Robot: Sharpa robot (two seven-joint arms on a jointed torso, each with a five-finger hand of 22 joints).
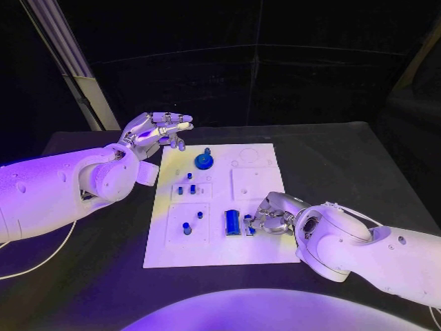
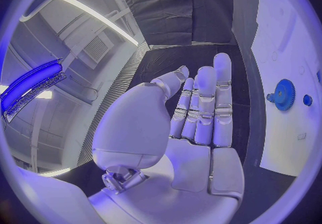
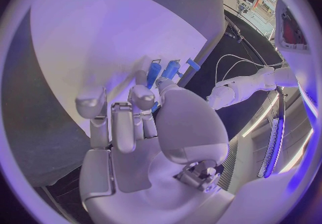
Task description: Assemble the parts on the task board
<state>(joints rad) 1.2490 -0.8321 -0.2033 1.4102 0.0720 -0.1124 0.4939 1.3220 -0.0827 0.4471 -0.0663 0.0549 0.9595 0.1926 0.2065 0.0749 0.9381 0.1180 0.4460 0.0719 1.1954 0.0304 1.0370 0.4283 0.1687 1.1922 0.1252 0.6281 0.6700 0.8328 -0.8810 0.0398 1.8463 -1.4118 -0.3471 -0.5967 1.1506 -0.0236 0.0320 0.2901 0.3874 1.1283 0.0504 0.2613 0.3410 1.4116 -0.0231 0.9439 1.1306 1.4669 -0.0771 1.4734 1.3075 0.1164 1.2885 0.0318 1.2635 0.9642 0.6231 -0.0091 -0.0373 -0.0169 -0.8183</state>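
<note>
While the right silver many-fingered hand (image 1: 272, 218) hovers over the near right part of the white rectangular task board (image 1: 255, 252), its fingers curl above small blue cylindrical parts (image 3: 163, 72) standing there; whether it truly grips anything cannot be told, since the fingers hide the contact. Just beside it stands a blue rectangular block (image 1: 233, 222). Risk: a curled finger knocks the neighbouring block or pegs over if the hand comes down askew, or a peg tilts and jams if pushed off-axis. The left silver many-fingered hand (image 1: 158, 130) hovers open and empty, fingers straight, over the board's far left corner, near the blue toothed gear wheel (image 1: 204, 161). A careless descent could nudge the gear or the small blue pegs (image 1: 186, 189) in mid-board. The board lies loose-looking on the black worktop (image 1: 350, 158), so a hard push may slide it.
</note>
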